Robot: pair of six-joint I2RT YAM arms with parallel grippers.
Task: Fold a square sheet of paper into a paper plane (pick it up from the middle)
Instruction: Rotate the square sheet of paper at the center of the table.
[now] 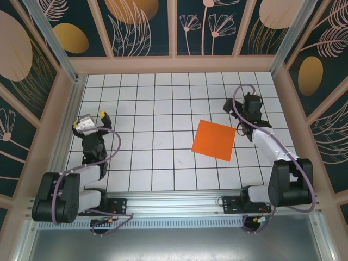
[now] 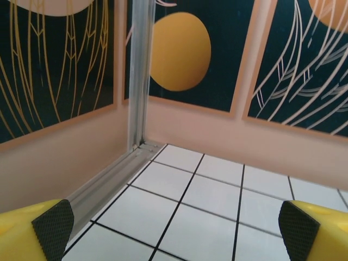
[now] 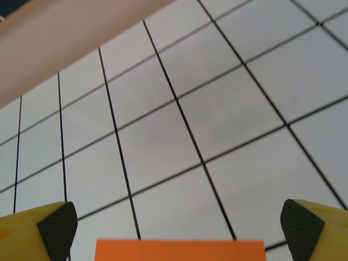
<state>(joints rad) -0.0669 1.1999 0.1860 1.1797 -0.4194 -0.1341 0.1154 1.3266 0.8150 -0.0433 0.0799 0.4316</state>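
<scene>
The square sheet of paper (image 1: pixel 214 140) is bright orange and lies flat and turned slightly on the white tiles, right of the table's middle. My right gripper (image 1: pixel 246 109) hovers just beyond the sheet's far right corner. In the right wrist view this gripper (image 3: pixel 178 231) is open, with its yellow fingers (image 3: pixel 51 228) wide apart, and one straight edge of the paper (image 3: pixel 179 250) runs along the bottom between them. My left gripper (image 1: pixel 89 120) is over the left side of the table, far from the sheet. It is open (image 2: pixel 176 228) above bare tiles, holding nothing.
The table (image 1: pixel 152 103) is a white grid of tiles, boxed in by peach-trimmed patterned walls (image 1: pixel 174 27) on the left, back and right. An aluminium post (image 2: pixel 138 76) stands in the far left corner, close ahead of the left gripper.
</scene>
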